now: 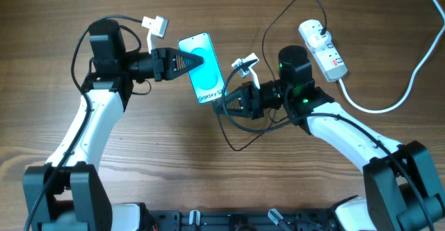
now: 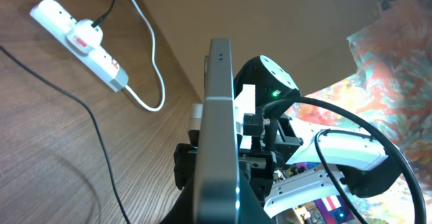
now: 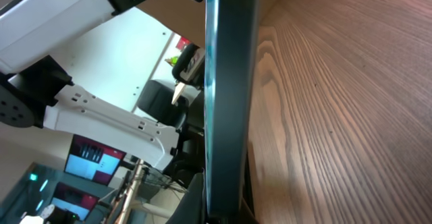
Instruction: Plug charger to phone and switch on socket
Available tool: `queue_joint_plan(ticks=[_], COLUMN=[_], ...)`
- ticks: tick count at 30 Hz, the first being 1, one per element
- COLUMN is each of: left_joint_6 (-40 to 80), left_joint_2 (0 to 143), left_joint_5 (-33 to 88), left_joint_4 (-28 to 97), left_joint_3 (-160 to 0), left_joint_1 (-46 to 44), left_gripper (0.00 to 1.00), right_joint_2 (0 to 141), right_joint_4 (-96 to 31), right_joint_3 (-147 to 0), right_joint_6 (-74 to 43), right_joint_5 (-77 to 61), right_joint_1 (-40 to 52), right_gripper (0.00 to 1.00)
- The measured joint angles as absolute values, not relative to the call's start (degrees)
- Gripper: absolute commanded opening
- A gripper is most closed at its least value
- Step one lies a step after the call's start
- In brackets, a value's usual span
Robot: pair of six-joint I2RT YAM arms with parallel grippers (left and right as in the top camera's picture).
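The left gripper (image 1: 186,61) is clenched on the phone (image 1: 204,71), just 12 o'clock of centre. The right gripper (image 1: 226,104) is closed at its 6 o'clock end; whether it pinches the charger (image 1: 278,15) tip, I cannot tell. A skewed push could miss the port and twist the phone loose, leaving the socket (image 1: 323,49) at 2 o'clock unswitched.

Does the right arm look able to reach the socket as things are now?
Likely, once freed: the socket lies unblocked near its wrist, but the right gripper is shut at the phone's lower end.

a brown wood-grain table (image 1: 174,168) under even light, plain tan panel (image 2: 290,15) behind.
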State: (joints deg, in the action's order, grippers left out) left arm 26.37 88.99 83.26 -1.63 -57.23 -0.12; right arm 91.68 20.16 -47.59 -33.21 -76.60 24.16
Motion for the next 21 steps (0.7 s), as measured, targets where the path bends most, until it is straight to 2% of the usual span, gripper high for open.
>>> queue_joint_plan(ticks=[6,21], left_joint_6=[22.85,20.18], left_joint_2=[88.99,88.97], left_joint_5=[83.13,83.44], left_joint_4=[2.63,2.79], left_joint_3=[-57.41,-57.41], left_joint_1=[-0.27,-0.43], left_gripper=[0.04,0.04], right_joint_2=[91.79,91.85], right_joint_4=[20.01,19.27], right_joint_3=[-47.16,-47.16], right_joint_6=[-33.21,-33.21], right_joint_5=[-76.99,-76.66], right_joint_1=[24.23,24.23], right_gripper=[0.05,0.04])
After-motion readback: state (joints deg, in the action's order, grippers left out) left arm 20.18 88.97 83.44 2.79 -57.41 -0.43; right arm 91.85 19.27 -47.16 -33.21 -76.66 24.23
